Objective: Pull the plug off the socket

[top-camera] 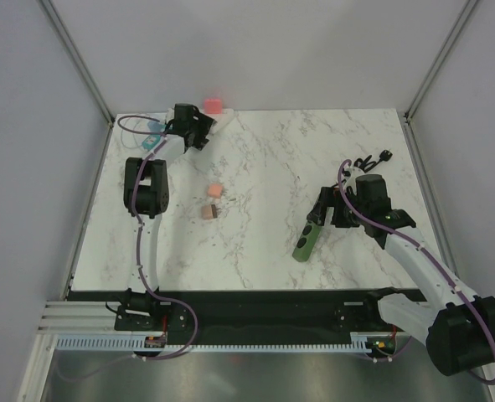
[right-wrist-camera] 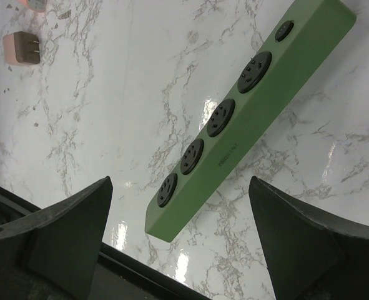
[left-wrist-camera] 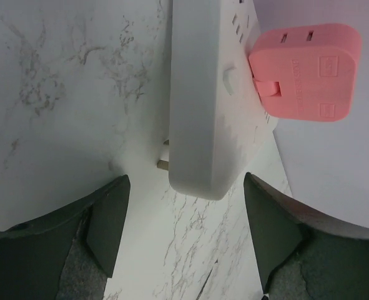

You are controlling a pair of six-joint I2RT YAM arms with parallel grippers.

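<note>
A white socket strip [left-wrist-camera: 209,94] lies at the table's back left, also seen in the top view [top-camera: 219,125]. A pink plug [left-wrist-camera: 306,72] sits in its face, at the far end [top-camera: 213,105]. My left gripper [left-wrist-camera: 187,234] is open and empty, its fingers [left-wrist-camera: 109,219] just short of the strip's near end, one on each side. My right gripper [right-wrist-camera: 181,234] is open and empty above a green socket strip [right-wrist-camera: 246,119] with nothing plugged in, which lies at the right of the table [top-camera: 306,241].
Two small pink adapters [top-camera: 215,191] [top-camera: 208,213] lie loose mid-table; one shows in the right wrist view [right-wrist-camera: 20,48]. A black cable bundle [top-camera: 373,159] lies at the back right. Two metal prongs [left-wrist-camera: 163,164] stick out beside the white strip. Walls close in behind it.
</note>
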